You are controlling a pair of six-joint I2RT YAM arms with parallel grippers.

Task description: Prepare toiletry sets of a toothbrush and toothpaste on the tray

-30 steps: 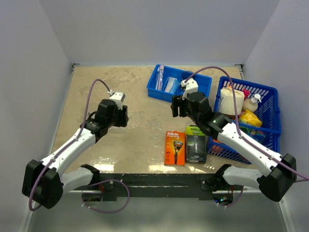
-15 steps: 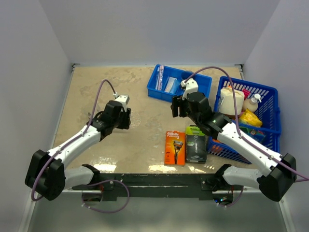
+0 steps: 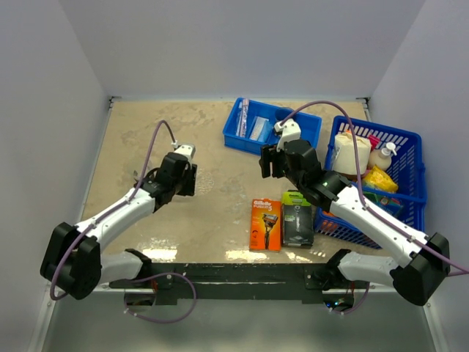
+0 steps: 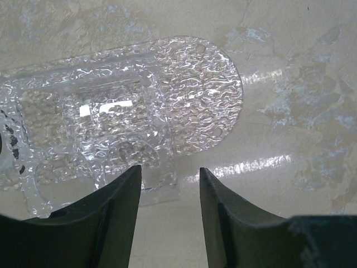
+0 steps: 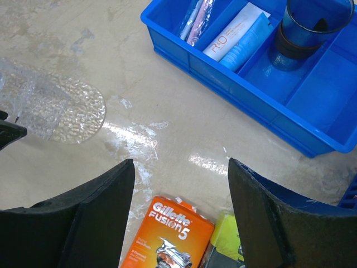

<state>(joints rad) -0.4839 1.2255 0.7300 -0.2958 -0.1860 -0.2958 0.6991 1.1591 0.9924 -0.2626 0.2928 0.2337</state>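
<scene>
The left gripper stands half open. Its 2 fingers hover above the near rim of the clear tray, which lies flat on the table just ahead, and they do not squeeze it. The right gripper hangs wide open and empty, with an orange razor pack just beneath. Farther ahead, the blue bin holds the toothbrush, the toothpaste and 1 cup.

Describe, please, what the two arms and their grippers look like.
Both the left arm and right arm have white links between chunky black joints. A mauve cable loops along each to a small white camera block at the wrist. The left gripper and right gripper have plain matte black, smoothly rounded fingers, with no markings visible.
</scene>
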